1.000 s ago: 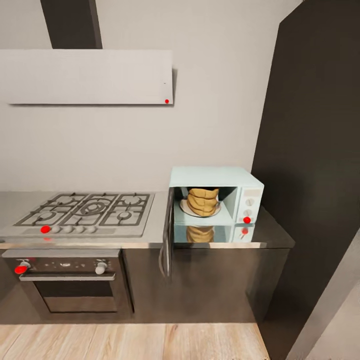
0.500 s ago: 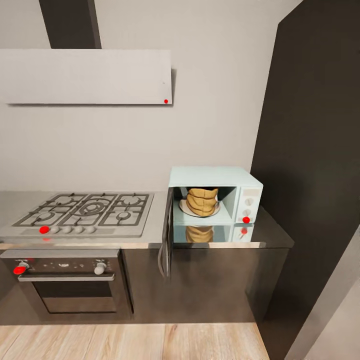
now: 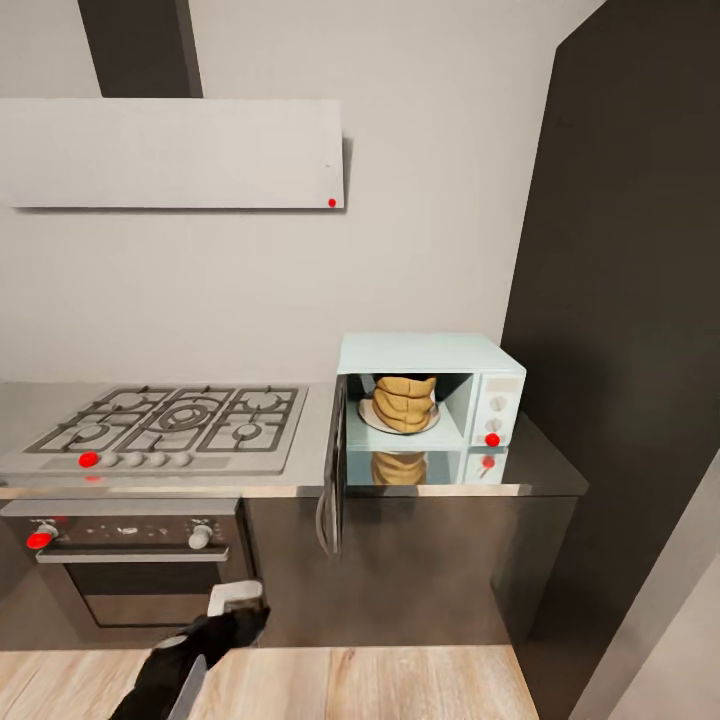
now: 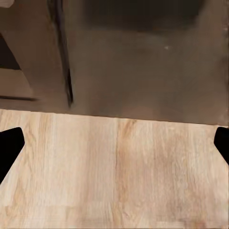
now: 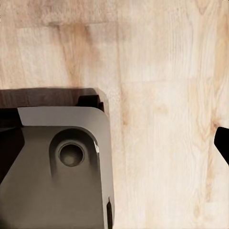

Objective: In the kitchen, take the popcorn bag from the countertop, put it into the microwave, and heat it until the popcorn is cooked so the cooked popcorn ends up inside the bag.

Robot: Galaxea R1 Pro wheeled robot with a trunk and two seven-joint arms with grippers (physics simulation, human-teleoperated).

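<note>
Now your tan, ridged popcorn bag (image 3: pixel 405 402) sits upright inside the mint-blue microwave (image 3: pixel 430 392), door open. Both jaws gape wide over the wooden floor (image 4: pixel 114 167).

Even, soft light all round, slightly hazy and smeared throughout. The countertop (image 3: pixel 545 470) gleams, mirroring the microwave (image 3: pixel 430 390). The tall dark panel (image 3: pixel 630 330) shades that corner.

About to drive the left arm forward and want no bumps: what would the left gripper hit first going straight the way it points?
Judging by the left wrist view, the left gripper, jaws spread wide, aims down at the pale wooden plank floor before the dark cabinet front. The floor likely comes first; depth is unclear.
</note>
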